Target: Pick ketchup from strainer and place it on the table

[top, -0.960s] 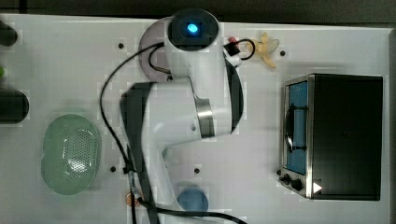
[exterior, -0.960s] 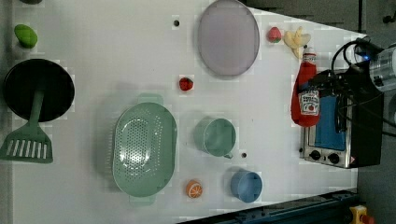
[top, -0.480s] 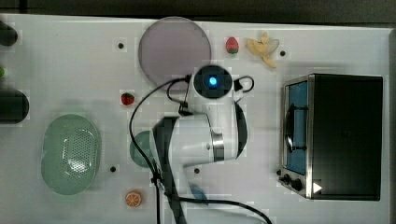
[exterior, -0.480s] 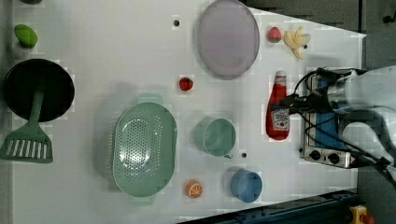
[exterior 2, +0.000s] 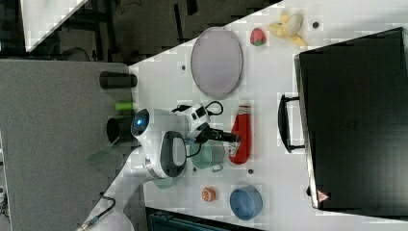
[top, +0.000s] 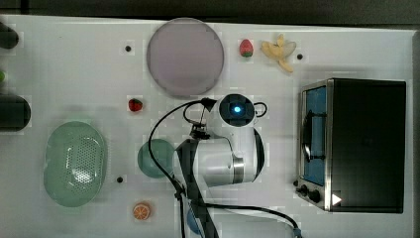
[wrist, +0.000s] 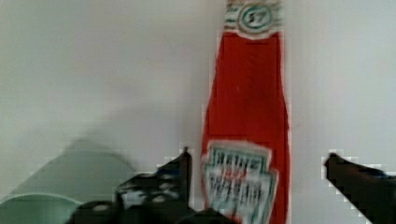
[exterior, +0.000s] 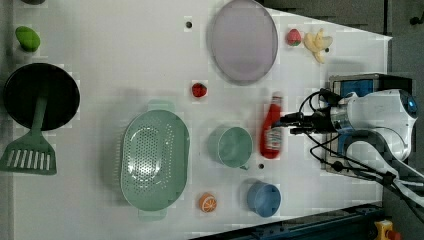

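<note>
The ketchup (exterior: 271, 127) lies flat on the white table (exterior: 125, 55), between the round green cup (exterior: 230, 146) and the oven, with its cap toward the grey-lilac plate. In the wrist view the ketchup (wrist: 247, 121) lies between my gripper's (wrist: 258, 156) spread fingers (wrist: 177, 172). One finger is close beside the label and the other stands well off the bottle. The gripper (exterior: 287, 125) is open over the bottle's lower half. The mint-green strainer (exterior: 155, 160) stands empty toward the left view's left, also seen as the strainer (top: 75, 163) in the top view.
A black toaster oven (top: 361, 144) stands just beyond the arm. A blue cup (exterior: 263, 198) and an orange slice (exterior: 207, 202) lie near the front edge. The plate (exterior: 243, 40), two strawberries (exterior: 199, 90) and a banana (exterior: 317, 41) sit further back.
The arm lowered the ketchup from high above the table to the spot next to the green cup. The fingers have since spread and the bottle lies free on the table.
</note>
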